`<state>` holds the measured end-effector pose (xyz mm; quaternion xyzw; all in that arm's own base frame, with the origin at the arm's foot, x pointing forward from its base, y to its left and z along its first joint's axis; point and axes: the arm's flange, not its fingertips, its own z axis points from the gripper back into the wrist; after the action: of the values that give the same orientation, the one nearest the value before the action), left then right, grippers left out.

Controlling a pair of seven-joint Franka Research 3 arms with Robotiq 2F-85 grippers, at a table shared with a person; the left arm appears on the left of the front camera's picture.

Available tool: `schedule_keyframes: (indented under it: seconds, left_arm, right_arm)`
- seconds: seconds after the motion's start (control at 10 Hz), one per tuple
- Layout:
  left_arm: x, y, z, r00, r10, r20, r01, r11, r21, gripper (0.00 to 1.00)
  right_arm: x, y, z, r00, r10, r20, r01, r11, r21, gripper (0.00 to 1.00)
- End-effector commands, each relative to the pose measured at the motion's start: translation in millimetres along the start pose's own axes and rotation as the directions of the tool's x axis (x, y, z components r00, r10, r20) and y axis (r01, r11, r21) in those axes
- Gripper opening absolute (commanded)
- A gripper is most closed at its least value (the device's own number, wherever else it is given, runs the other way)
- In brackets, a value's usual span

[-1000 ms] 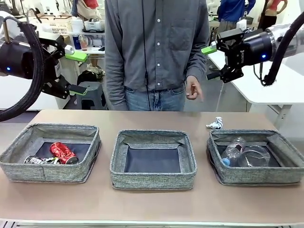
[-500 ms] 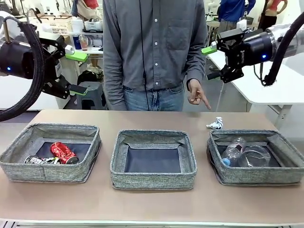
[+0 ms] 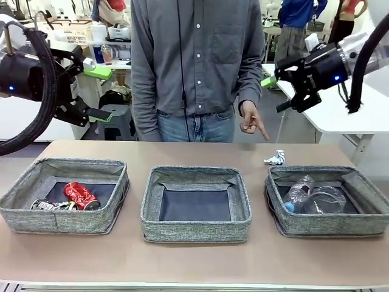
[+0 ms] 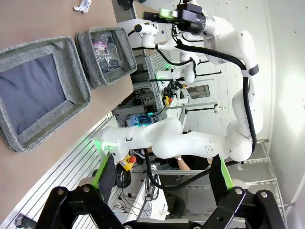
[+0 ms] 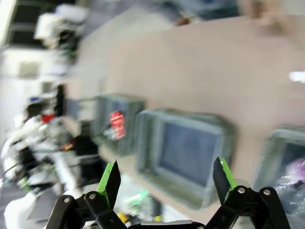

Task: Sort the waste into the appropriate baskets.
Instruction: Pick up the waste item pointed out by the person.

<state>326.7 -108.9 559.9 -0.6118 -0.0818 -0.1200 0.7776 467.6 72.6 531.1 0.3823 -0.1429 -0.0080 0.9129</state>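
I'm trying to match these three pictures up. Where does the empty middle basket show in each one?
Front view: the empty middle basket sits at bottom centre, between the other two baskets.
Left wrist view: it lies at the left edge, turned sideways.
Right wrist view: blurred, just right of centre.
Shared landmark: the basket with the clear plastic bottle is its neighbour in every view.

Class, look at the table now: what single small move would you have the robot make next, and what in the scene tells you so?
Probably lower the open right gripper toward the crumpled wrapper. It lies on the table behind the right basket, the only waste outside a basket, and the person's hand points down at it.
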Motion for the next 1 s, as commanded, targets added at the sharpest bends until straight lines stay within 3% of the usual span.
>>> schedule_keyframes:
  seconds: [0.0, 0.1, 0.2, 0.3, 0.4, 0.5, 0.6, 0.7, 0.9]
  left_arm:
    - [0.2, -0.9, -0.4, 1.0, -0.025, -0.001, 0.025, 1.0, -0.01, 1.0]
    - [0.2, -0.9, -0.4, 1.0, -0.025, -0.001, 0.025, 1.0, -0.01, 1.0]
    - [0.2, -0.9, -0.4, 1.0, -0.025, -0.001, 0.025, 1.0, -0.01, 1.0]
    - [0.2, -0.9, -0.4, 1.0, -0.025, -0.001, 0.025, 1.0, -0.01, 1.0]
    - [0.2, -0.9, -0.4, 1.0, -0.025, -0.001, 0.025, 1.0, -0.01, 1.0]
    - [0.2, -0.9, -0.4, 1.0, -0.025, -0.001, 0.025, 1.0, -0.01, 1.0]
    - [0.2, -0.9, -0.4, 1.0, -0.025, -0.001, 0.025, 1.0, -0.01, 1.0]
    - [0.2, -0.9, -0.4, 1.0, -0.025, -0.001, 0.025, 1.0, -0.01, 1.0]
    - [0.2, -0.9, -0.4, 1.0, -0.025, -0.001, 0.025, 1.0, -0.01, 1.0]
  right_arm:
    - [19.3, -25.0, -4.6, 0.977, -0.193, 0.087, 0.205, 0.755, -0.623, 1.0]
    - [23.3, -39.2, -1.7, 0.98, -0.175, 0.092, 0.187, 0.669, -0.719, 1.0]
    - [22.8, -45.1, 1.5, 0.981, -0.159, 0.11, 0.187, 0.633, -0.751, 1.0]
    - [16.8, -32.1, 6.2, 0.977, -0.143, 0.16, 0.21, 0.791, -0.575, 1.0]
    - [25.8, -55.1, 1.8, 0.994, -0.008, 0.107, 0.055, 0.897, -0.439, 1.0]
    - [25.8, -55.1, 1.8, 0.994, -0.008, 0.107, 0.055, 0.897, -0.439, 1.0]
    - [25.6, -57.7, 5.9, 0.989, -0.045, 0.142, 0.115, 0.838, -0.534, 1.0]
    - [21.6, -49.4, -2.4, 1.0, 0.018, 0.005, -0.012, 0.833, -0.553, 1.0]
    - [53.1, -62.3, -31.1, 0.993, 0.061, -0.097, -0.106, 0.803, -0.586, 1.0]
